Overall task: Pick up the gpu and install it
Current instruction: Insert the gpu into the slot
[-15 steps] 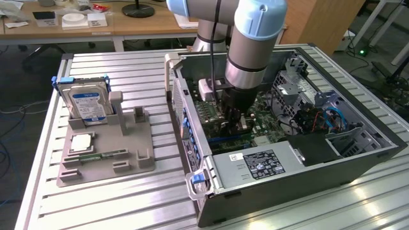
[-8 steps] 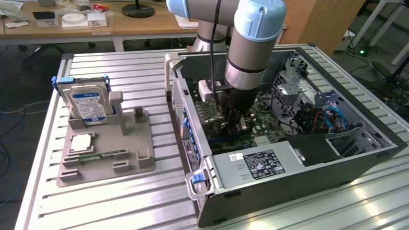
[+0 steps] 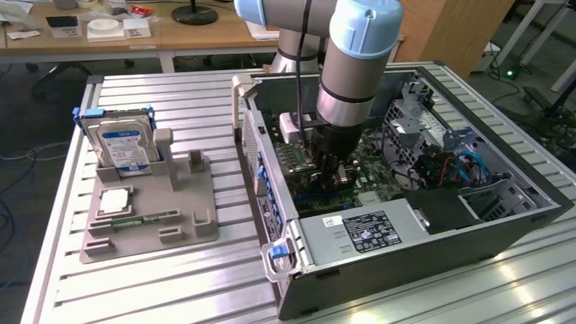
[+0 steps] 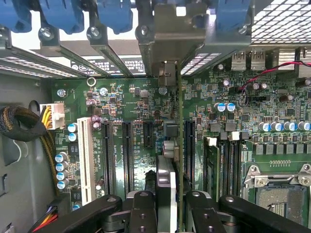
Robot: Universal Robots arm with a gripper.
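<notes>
In the wrist view I see the gpu edge-on: a thin green card standing upright over the motherboard. Its silvery bracket reaches up to the rear slot openings of the case. My gripper is shut on the card, with one black finger on each side. The card hangs right beside a long black expansion slot; whether it sits in a slot I cannot tell. In the exterior view the gripper is down inside the open PC case, just above the board.
A grey fixture on the exterior view's left carries a silver hard drive, a processor and a narrow memory strip. Inside the case are the power supply, blue cables, a cable bundle and the processor socket.
</notes>
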